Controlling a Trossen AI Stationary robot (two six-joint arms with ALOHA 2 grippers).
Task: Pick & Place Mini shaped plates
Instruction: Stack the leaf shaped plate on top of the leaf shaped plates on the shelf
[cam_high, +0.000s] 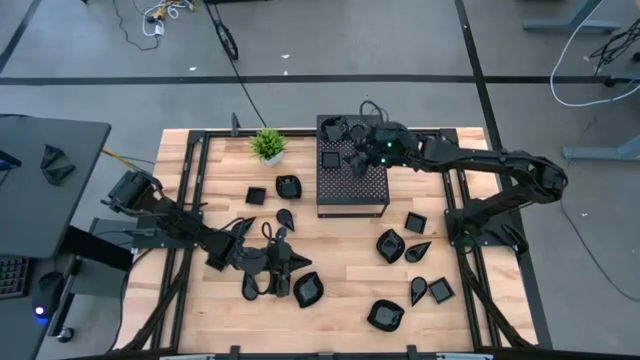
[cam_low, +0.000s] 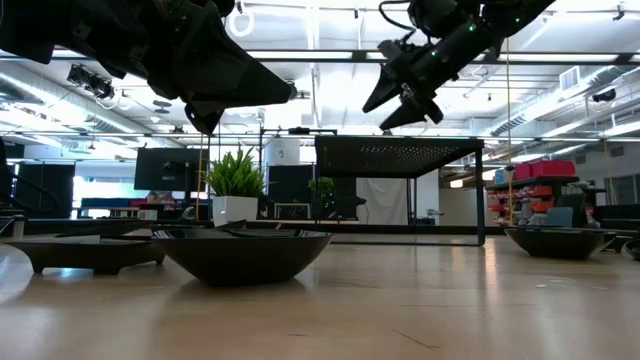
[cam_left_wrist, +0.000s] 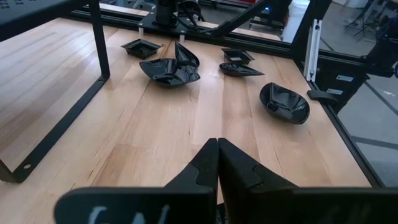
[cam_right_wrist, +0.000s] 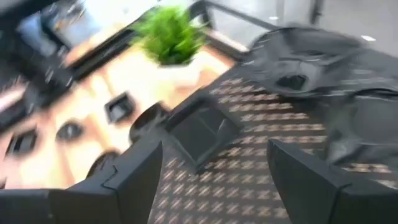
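Observation:
Several mini shaped plates, small glossy black dishes, lie scattered on the wooden table, such as a square one (cam_high: 256, 195), a rounded one (cam_high: 390, 245) and another (cam_left_wrist: 284, 102). More rest on top of the black perforated box (cam_high: 352, 185): a square plate (cam_right_wrist: 202, 132) and a pile (cam_right_wrist: 311, 62). My right gripper (cam_high: 356, 156) hovers open above the box top, the square plate just ahead of its fingers (cam_right_wrist: 143, 177). My left gripper (cam_left_wrist: 217, 155) is shut on nothing, above the table's near middle (cam_high: 296, 263).
A small green potted plant (cam_high: 268, 146) stands to the left of the box at the far edge. The box stands on thin legs (cam_left_wrist: 99, 50) with open room beneath it. Black frame rails run along the table's sides (cam_high: 460, 215). Bare wood lies between the plate groups.

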